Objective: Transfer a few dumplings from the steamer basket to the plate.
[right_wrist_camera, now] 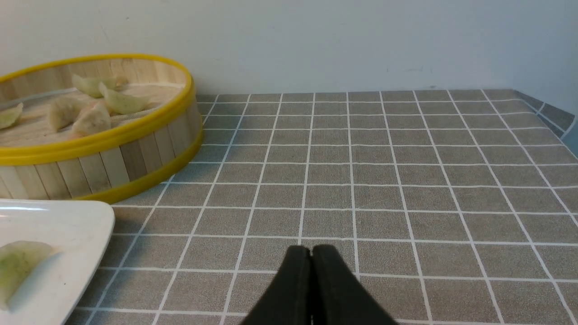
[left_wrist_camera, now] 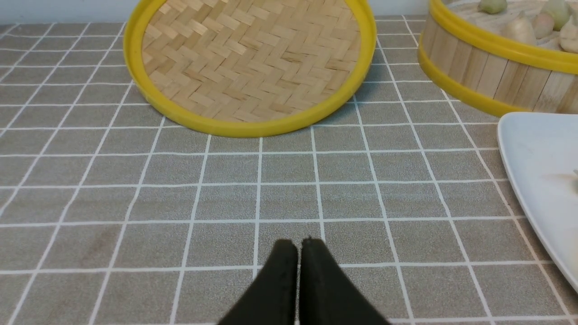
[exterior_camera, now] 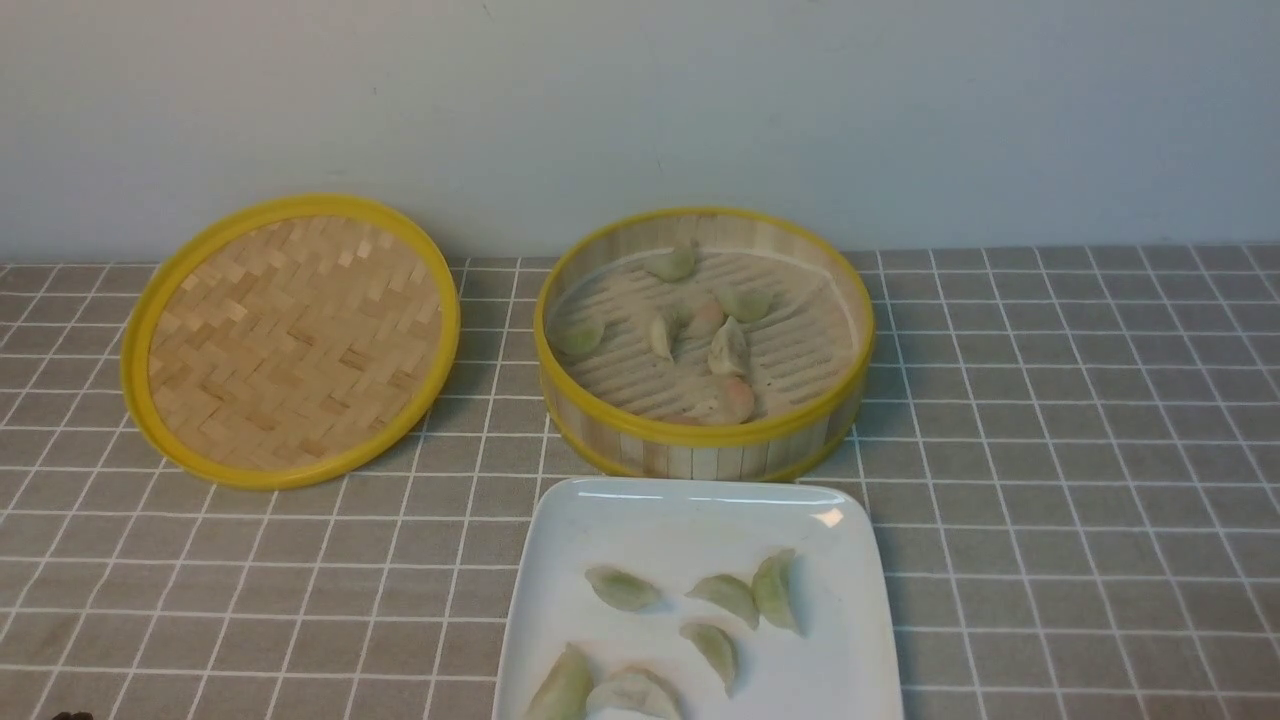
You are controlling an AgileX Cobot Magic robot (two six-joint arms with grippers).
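The steamer basket [exterior_camera: 700, 435] stands at the back middle with several dumplings [exterior_camera: 728, 350] on its slatted floor. The white plate [exterior_camera: 690, 510] lies in front of it and holds several pale green dumplings [exterior_camera: 622, 588]. My left gripper [left_wrist_camera: 298, 246] is shut and empty, low over the cloth, in front of the lid and left of the plate [left_wrist_camera: 537, 180]. My right gripper [right_wrist_camera: 311, 250] is shut and empty over the cloth to the right of the plate [right_wrist_camera: 67, 225] and the basket [right_wrist_camera: 104, 149]. Neither gripper shows in the front view.
The flat woven-bamboo lid [exterior_camera: 290, 340] lies at the back left, also in the left wrist view [left_wrist_camera: 253, 67]. A grey checked cloth [exterior_camera: 1050, 450] covers the table. The wall stands close behind the basket. The table's right edge [right_wrist_camera: 560, 122] shows in the right wrist view.
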